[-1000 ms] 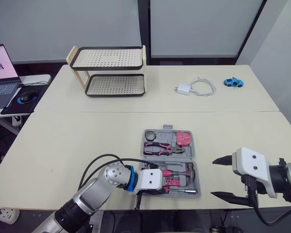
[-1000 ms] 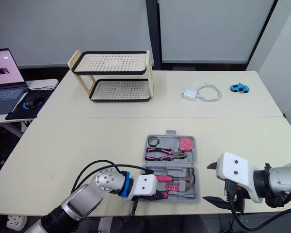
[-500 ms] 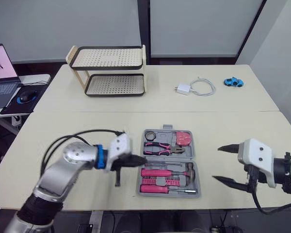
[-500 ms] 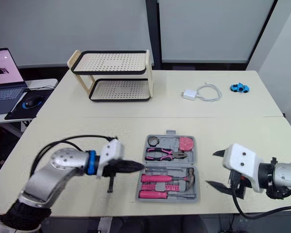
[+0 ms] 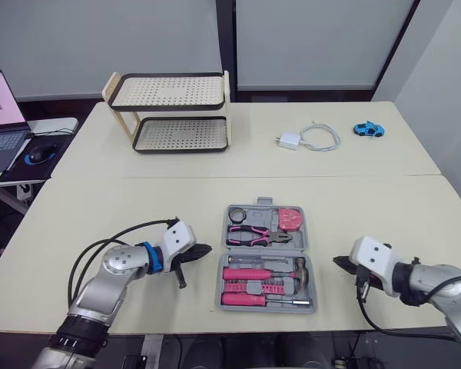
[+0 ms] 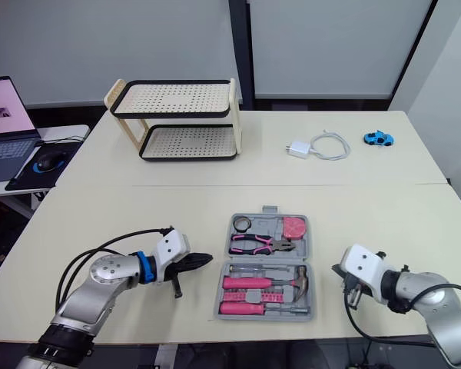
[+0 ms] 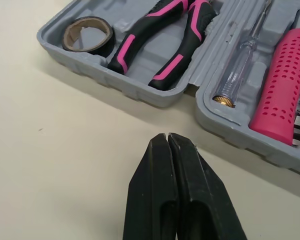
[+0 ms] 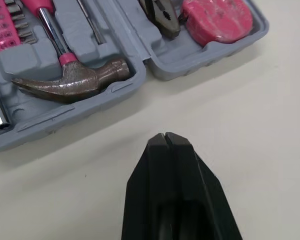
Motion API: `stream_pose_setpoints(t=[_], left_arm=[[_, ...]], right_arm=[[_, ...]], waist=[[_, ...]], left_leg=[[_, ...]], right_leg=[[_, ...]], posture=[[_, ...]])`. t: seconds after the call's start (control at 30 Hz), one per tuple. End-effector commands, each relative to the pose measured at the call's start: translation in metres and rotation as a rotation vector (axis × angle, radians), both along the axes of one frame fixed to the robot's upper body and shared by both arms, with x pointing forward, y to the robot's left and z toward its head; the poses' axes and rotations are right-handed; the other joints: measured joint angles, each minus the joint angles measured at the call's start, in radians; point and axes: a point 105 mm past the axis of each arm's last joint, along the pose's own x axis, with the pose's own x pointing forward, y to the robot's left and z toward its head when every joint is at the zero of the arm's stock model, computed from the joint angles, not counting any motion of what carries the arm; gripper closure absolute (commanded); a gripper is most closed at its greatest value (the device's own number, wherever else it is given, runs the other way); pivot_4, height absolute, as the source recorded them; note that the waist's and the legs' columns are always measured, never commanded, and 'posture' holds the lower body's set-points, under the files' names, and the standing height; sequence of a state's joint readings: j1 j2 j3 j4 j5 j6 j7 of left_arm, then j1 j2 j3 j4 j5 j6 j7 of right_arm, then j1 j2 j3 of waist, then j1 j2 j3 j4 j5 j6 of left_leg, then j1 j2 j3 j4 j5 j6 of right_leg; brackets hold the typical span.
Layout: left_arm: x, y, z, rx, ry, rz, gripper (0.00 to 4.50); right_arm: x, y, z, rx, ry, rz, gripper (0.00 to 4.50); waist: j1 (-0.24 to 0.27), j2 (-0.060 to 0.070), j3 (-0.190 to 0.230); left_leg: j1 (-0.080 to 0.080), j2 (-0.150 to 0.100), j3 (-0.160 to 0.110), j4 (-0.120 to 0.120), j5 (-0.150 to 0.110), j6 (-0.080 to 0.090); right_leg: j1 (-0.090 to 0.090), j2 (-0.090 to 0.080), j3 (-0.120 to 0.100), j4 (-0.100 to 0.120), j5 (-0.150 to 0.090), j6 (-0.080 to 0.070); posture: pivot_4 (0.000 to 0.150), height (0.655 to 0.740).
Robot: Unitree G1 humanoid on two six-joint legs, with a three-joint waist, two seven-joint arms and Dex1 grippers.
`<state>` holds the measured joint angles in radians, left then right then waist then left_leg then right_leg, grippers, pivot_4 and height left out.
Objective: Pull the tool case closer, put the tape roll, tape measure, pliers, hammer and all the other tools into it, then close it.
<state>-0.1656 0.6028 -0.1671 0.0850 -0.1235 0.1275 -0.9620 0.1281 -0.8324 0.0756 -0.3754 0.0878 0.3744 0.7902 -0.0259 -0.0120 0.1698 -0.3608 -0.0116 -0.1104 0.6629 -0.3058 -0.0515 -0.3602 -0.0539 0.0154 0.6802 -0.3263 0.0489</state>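
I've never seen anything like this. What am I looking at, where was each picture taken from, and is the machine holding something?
This is a humanoid robot with two arms, each ending in a tool of two black fingers. The two wide pictures come from cameras in its head, looking down over a table. The two close-ups come from cameras on its wrists, looking along the fingers.

On the table lies an open grey case holding a tape roll, pliers, a pink tape measure, a hammer and pink-handled screwdrivers. The left tool is shut, just left of the case. The right tool is shut, just right of it. Neither holds anything.

Further back are a two-shelf rack, a white charger with its cable and a small blue toy car.
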Motion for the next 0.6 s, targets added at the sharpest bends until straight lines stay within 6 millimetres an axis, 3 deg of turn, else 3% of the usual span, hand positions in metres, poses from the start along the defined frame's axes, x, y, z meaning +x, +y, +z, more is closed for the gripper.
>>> stream_pose_setpoints(t=[0.03,0.27,0.6], left_arm=[[0.004,-0.008,0.000,0.009,-0.036,-0.022,4.50],[0.013,-0.016,-0.009,0.013,-0.039,-0.027,4.50],[0.019,-0.026,-0.017,0.005,-0.015,-0.061,4.50]], right_arm=[[0.007,0.007,-0.006,-0.016,-0.013,0.031,4.48],[0.024,0.014,-0.015,-0.007,-0.019,0.026,4.48],[0.035,0.027,-0.021,0.013,-0.004,0.058,4.48]], waist=[[-0.001,0.000,0.000],[-0.001,0.000,0.000],[-0.002,0.000,0.000]], left_leg=[[0.000,0.000,0.000,0.000,0.000,0.000],[-0.001,0.000,0.000,0.000,0.000,0.000],[-0.002,0.000,0.000,0.000,0.000,0.000]], right_leg=[[0.000,0.000,0.000,0.000,0.000,0.000],[-0.001,0.000,0.000,0.001,0.000,0.000],[-0.003,0.000,0.000,0.001,0.000,0.000]], posture=[[0.150,0.7400],[0.150,0.7400],[0.150,0.7400]])
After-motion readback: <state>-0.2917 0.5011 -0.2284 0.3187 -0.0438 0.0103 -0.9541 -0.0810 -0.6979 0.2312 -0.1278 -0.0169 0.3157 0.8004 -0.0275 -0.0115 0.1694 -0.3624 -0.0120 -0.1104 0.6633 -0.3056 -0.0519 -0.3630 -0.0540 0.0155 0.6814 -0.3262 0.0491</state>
